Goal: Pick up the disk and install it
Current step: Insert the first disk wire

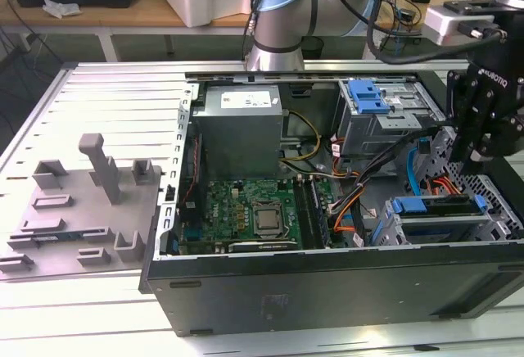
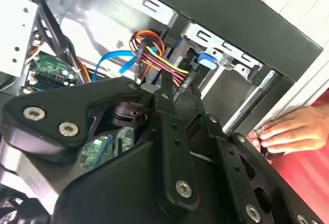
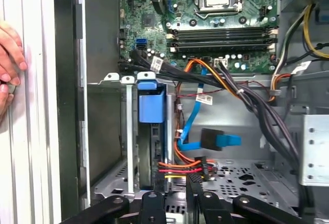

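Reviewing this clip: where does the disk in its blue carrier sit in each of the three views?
Exterior view: the disk lies in the drive bay at the case's corner on the exterior view's right.
First wrist view: the disk sits edge-on in the bay, below the motherboard.
Second wrist view: the disk peeks from the bay.
Shared landmark: the blue cable alongside it.

Light: glaring off the slatted table [image 1: 98,308] at seven o'clock.
Shadow: pooling inside the case [image 1: 344,210].
Focus: gripper [image 2: 177,88] links blurring up close.
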`<state>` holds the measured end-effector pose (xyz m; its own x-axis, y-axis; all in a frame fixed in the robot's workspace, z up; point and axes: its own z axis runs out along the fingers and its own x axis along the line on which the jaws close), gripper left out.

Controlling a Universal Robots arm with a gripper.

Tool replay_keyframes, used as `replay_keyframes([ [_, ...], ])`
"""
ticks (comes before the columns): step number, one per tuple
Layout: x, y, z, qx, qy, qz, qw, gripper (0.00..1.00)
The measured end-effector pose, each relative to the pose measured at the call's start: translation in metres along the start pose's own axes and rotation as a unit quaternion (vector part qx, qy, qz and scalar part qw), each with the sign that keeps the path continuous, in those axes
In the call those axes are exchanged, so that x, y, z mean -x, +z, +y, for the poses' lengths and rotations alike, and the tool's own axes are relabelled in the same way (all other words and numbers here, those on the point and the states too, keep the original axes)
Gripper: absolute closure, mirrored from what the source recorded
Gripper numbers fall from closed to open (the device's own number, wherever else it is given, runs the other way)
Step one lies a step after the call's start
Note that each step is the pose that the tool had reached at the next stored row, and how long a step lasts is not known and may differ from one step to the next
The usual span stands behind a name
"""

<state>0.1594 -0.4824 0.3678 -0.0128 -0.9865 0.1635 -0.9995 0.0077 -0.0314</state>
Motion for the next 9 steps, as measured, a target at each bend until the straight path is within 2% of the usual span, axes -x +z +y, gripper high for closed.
replay_keyframes([
  [2,0.004,-0.0029,0.0,0.0,0.0,0.0014,1.0,0.69],
  [6,0.0161,-0.0105,-0.0001,-0.0001,0.0,0.0074,1.0,0.69],
  [9,0.0163,-0.0106,-0.0001,-0.0001,0.0,0.0083,1.0,0.69],
])
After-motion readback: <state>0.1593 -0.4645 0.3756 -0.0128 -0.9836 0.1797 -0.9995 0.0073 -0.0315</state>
